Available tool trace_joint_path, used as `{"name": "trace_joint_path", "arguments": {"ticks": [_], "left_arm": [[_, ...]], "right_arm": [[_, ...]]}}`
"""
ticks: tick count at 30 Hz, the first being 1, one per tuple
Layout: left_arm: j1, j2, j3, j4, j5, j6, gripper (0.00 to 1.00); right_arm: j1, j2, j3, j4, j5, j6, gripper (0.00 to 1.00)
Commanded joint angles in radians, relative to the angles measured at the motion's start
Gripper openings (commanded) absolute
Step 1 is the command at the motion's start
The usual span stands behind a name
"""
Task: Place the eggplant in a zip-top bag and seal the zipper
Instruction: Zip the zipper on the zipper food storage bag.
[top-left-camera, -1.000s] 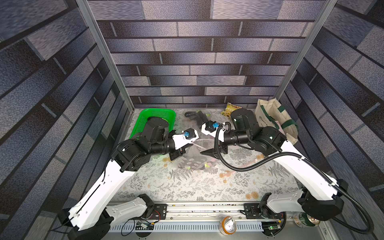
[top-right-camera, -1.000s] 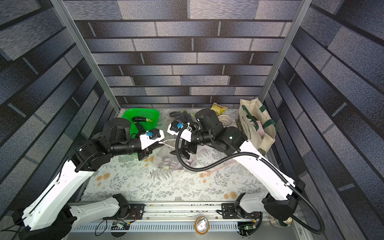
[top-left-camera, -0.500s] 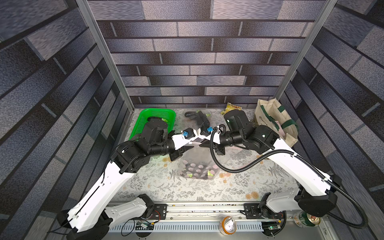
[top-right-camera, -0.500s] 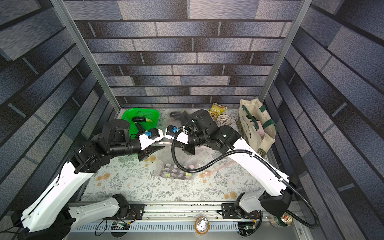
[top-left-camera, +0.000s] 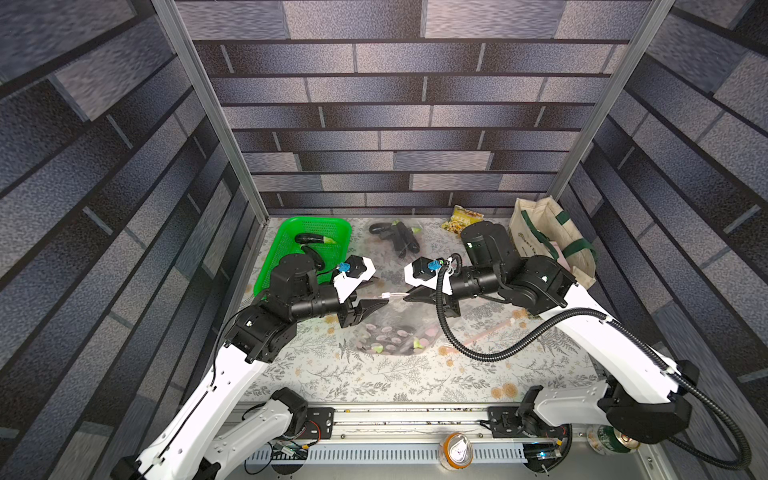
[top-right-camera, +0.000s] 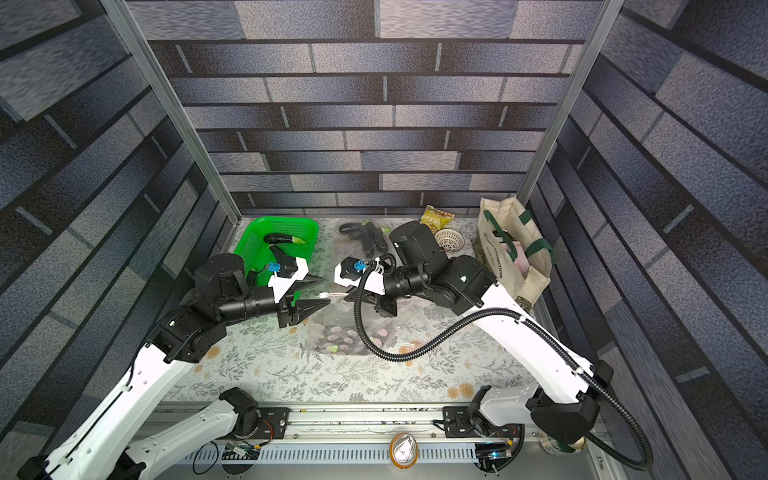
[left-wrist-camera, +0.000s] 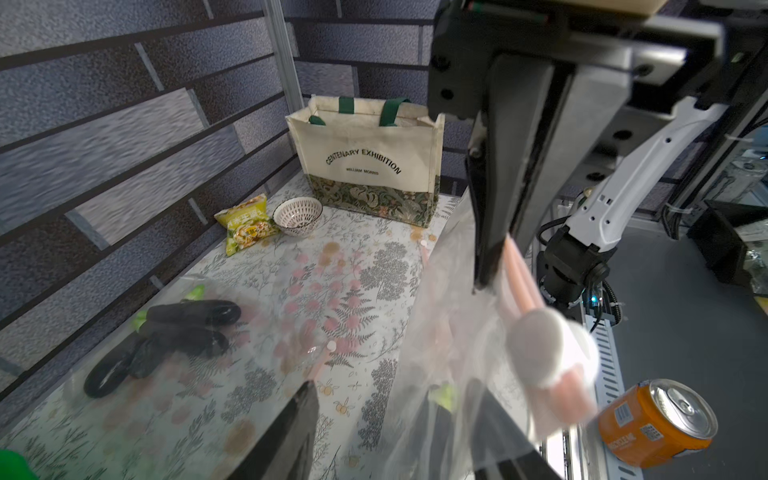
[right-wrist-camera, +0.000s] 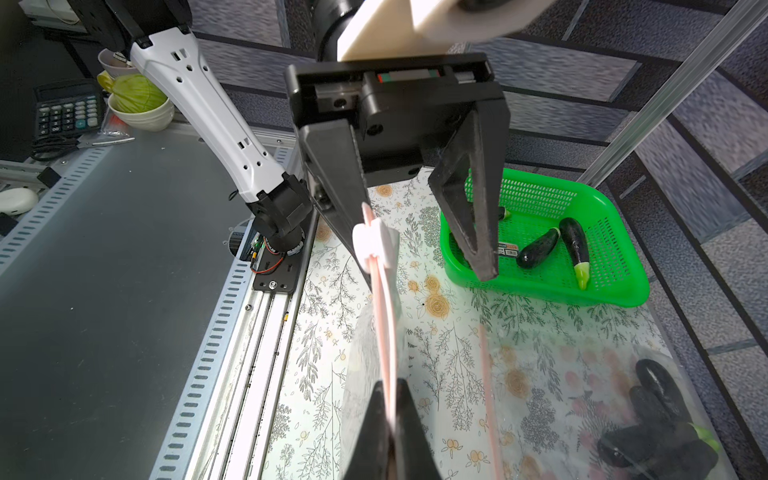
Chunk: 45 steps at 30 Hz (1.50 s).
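Note:
A clear zip-top bag printed with pink dots hangs between my two grippers, its bottom above the table. Through its film in the left wrist view I see a dark eggplant with a green tip. My right gripper is shut on the bag's pink zipper strip. The white slider sits on the strip just ahead of it. My left gripper faces it, open, with the slider beside one finger. Bag film drapes over one left finger.
A green basket at the back left holds loose eggplants. A second clear bag with eggplants lies at the back middle. A tote bag, snack packet and small bowl stand back right. An orange can stands by the front rail.
My right gripper shut on the zipper strip. My left gripper opened and let go of the bag's top, which now hangs from the right gripper.

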Motion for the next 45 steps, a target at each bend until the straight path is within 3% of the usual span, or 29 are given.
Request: {"name": "trace_joint_path", "arguments": {"ticks": [1, 6, 12, 15, 16, 18, 20, 22, 24, 25, 28, 30, 38, 45], "left_arm": [[0.002, -0.015, -0.019, 0.137, 0.135, -0.082, 0.55], [0.001, -0.017, -0.025, 0.144, 0.156, -0.081, 0.38], [-0.001, -0.016, -0.025, 0.119, 0.155, -0.067, 0.4], [-0.001, -0.013, -0.025, 0.112, 0.161, -0.063, 0.35], [0.0, -0.011, -0.024, 0.109, 0.163, -0.062, 0.33], [-0.001, -0.009, -0.021, 0.101, 0.171, -0.057, 0.16], [-0.001, -0.006, -0.014, 0.085, 0.174, -0.051, 0.05], [-0.001, 0.0, 0.002, 0.058, 0.174, -0.039, 0.01], [-0.001, 0.006, 0.019, 0.021, 0.174, -0.023, 0.0], [-0.001, 0.008, 0.025, 0.01, 0.173, -0.018, 0.0], [-0.002, 0.014, 0.034, -0.002, 0.171, -0.012, 0.0], [-0.005, 0.018, 0.038, -0.003, 0.17, -0.007, 0.0], [-0.021, 0.034, 0.059, -0.023, 0.163, 0.01, 0.0], [-0.029, 0.036, 0.063, -0.025, 0.15, 0.017, 0.01]], "right_arm": [[-0.006, -0.02, -0.015, 0.023, -0.037, 0.014, 0.0], [-0.009, -0.021, -0.02, 0.035, -0.042, 0.022, 0.0], [-0.017, -0.023, -0.02, 0.053, -0.06, 0.034, 0.0], [-0.019, -0.026, -0.021, 0.06, -0.066, 0.041, 0.0], [-0.019, -0.027, -0.022, 0.063, -0.066, 0.042, 0.0], [-0.022, -0.03, -0.025, 0.068, -0.066, 0.047, 0.0], [-0.023, -0.033, -0.029, 0.079, -0.056, 0.057, 0.0], [-0.022, -0.038, -0.035, 0.098, -0.038, 0.074, 0.0], [-0.023, -0.036, -0.03, 0.117, -0.049, 0.096, 0.24], [-0.022, -0.032, -0.026, 0.129, -0.054, 0.117, 0.32], [-0.018, -0.015, -0.021, 0.203, -0.116, 0.196, 0.47], [-0.011, 0.005, -0.009, 0.236, -0.141, 0.232, 0.51], [0.009, 0.091, 0.072, 0.185, -0.207, 0.224, 0.5], [0.011, 0.125, 0.111, 0.128, -0.252, 0.205, 0.29]]}}
